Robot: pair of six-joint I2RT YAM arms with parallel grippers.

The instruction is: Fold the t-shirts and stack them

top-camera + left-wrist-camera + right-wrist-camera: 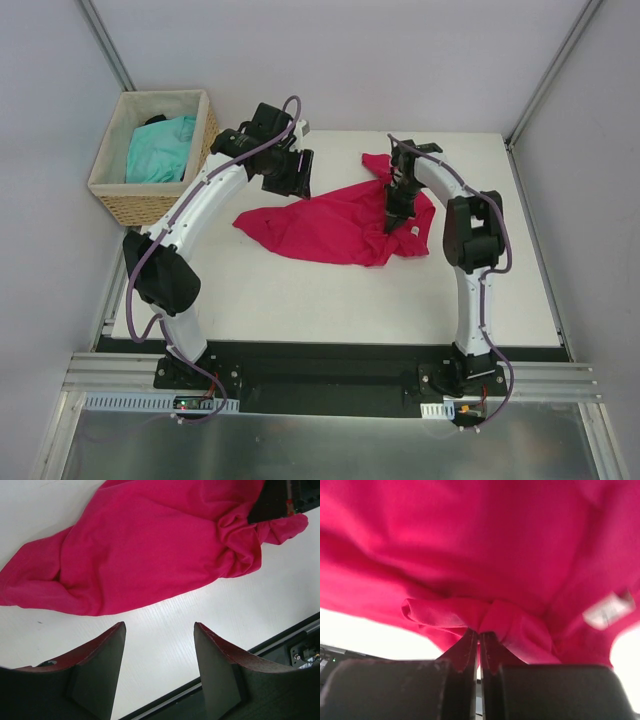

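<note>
Step in hand, by judgement: laying out the crimson tee for folding. It lies crumpled at centre of table. R gripper: jaws closed, pinching a fabric bunch near the neck label. L gripper: jaws apart, empty, above bare table just beside the tee's edge. Next move probably req. L to grip an opposite edge, then spread flat. Container: wicker basket, far left, holds turquoise tee, unfolded.

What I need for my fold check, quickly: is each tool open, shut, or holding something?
Left tool: open, holding nothing.
Right tool: shut on a fold of the crimson-pink t-shirt.
</note>
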